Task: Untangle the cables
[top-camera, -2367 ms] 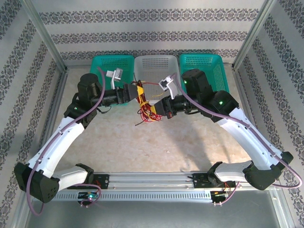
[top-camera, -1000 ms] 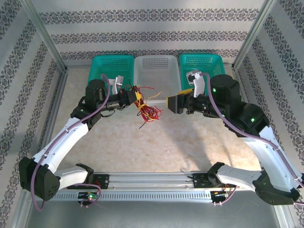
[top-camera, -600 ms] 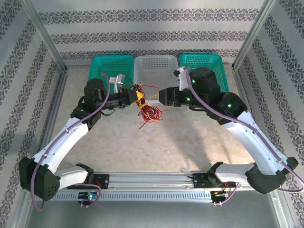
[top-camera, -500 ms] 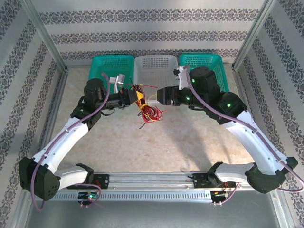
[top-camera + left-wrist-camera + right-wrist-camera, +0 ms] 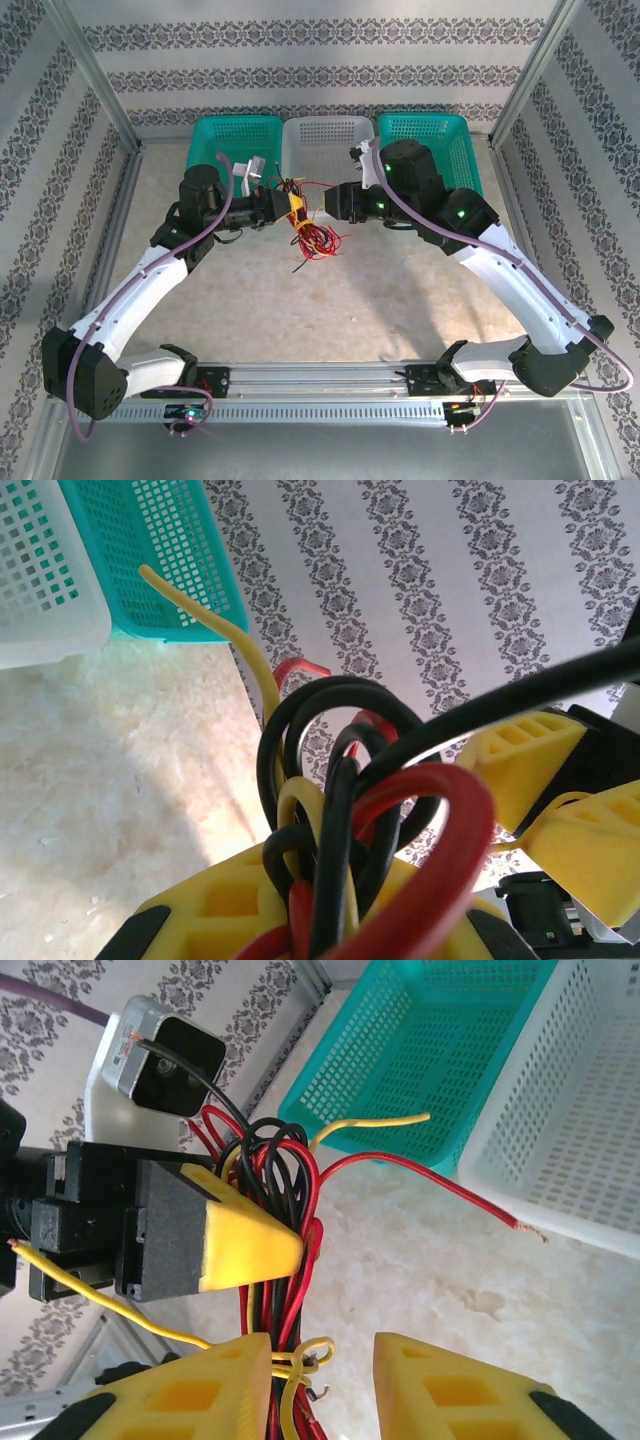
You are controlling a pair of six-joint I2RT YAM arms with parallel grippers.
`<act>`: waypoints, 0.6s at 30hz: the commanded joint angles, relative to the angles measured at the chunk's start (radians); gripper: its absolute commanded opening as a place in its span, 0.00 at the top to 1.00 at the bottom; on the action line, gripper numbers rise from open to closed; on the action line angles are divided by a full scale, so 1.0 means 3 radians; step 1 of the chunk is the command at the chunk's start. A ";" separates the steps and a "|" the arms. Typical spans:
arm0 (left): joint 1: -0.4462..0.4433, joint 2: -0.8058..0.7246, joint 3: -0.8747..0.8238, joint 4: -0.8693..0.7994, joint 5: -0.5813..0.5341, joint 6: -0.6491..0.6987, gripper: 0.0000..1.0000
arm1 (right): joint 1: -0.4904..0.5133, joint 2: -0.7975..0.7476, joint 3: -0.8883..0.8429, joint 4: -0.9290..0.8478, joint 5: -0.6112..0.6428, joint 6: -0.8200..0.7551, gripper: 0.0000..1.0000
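Above the bench (image 5: 330, 300), centre of the top view: the cables (image 5: 305, 225), a knot of yellow, red and black wires, hang in the air just below the white basket (image 5: 320, 140) in the frame. The left gripper (image 5: 286, 206) has its jaws closed tight on the middle of the bundle. Loops spring out past its yellow pads in the left wrist view, and loose tails dangle toward the lower centre of the top view. The right gripper (image 5: 336, 203) faces it from the right with its jaws part open and a clear gap between them. In the right wrist view a yellow strand (image 5: 300, 1355) and a few red ones lie in that gap, at its left side, and are not pinched.

Step in hand, as judged: take one strand and draw it out of the knot. To do this well, the right jaws should close on a single wire, not several. The best choice is one whose free end can be seen, such as the red wire (image 5: 430, 1175) running toward the right of the frame. The pull should run slowly and straight away from the left jaws, so that loops slide instead of cinching.
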 commanded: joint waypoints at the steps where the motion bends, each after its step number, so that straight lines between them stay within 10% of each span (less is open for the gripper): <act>1: -0.0035 0.0028 -0.0028 0.0292 0.0111 0.0040 1.00 | 0.0029 -0.0028 -0.0022 0.0038 0.0053 -0.0013 0.75; 5: -0.0038 0.0047 -0.0036 0.0384 0.0178 0.0032 1.00 | 0.0023 -0.0038 0.0022 0.0014 0.0035 0.0020 1.00; 18: -0.0092 -0.0029 0.0148 0.1668 0.0279 -0.0841 1.00 | -0.0319 0.0469 0.0891 -0.0019 0.0045 0.0145 1.00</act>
